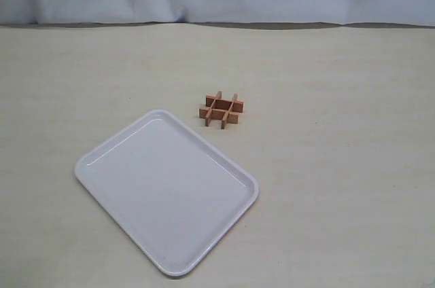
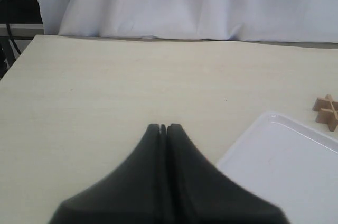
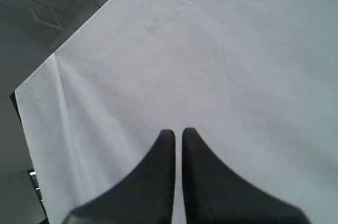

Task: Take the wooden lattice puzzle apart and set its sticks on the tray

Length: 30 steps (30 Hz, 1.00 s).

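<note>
Sitting assembled on the table (image 1: 340, 186), your wooden lattice puzzle (image 1: 221, 109) is at 1 o'clock from the tray (image 1: 166, 189), just beside its far corner, not touching. Your left gripper (image 2: 162, 127) is pressed closed, empty. Your right gripper (image 3: 178, 131) is near-closed with a sliver of gap, empty, facing white cloth (image 3: 237, 49).
</note>
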Motion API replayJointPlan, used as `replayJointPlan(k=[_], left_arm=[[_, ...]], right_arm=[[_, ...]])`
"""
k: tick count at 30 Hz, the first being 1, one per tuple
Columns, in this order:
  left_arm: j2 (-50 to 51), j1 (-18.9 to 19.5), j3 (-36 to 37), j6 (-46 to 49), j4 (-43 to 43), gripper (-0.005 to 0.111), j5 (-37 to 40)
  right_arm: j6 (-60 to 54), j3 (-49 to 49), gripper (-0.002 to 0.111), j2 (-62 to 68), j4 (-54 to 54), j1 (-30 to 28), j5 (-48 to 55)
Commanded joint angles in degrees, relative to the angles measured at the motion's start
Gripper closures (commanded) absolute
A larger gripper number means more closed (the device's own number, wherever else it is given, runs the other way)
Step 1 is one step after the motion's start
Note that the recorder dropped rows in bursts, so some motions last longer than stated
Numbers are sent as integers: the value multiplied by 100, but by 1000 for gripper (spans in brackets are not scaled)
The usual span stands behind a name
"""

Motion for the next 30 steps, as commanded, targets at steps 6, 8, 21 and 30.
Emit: replayJointPlan(k=[6, 8, 21, 30], left_arm=[[-7, -44, 20, -23, -7, 107, -62], [-7, -44, 20, -23, -7, 107, -62], [-7, -44, 20, -23, 5, 107, -49], [-7, -44, 20, -23, 5, 107, -49]], right_arm=[[335, -2443, 104, 2765, -1112, 11, 865], [768, -3568, 104, 4151, -2058, 11, 2047], [173, -8487, 104, 10418, -2371, 3009, 7822], [163, -9179, 89, 11695, -1349, 3009, 8007]])
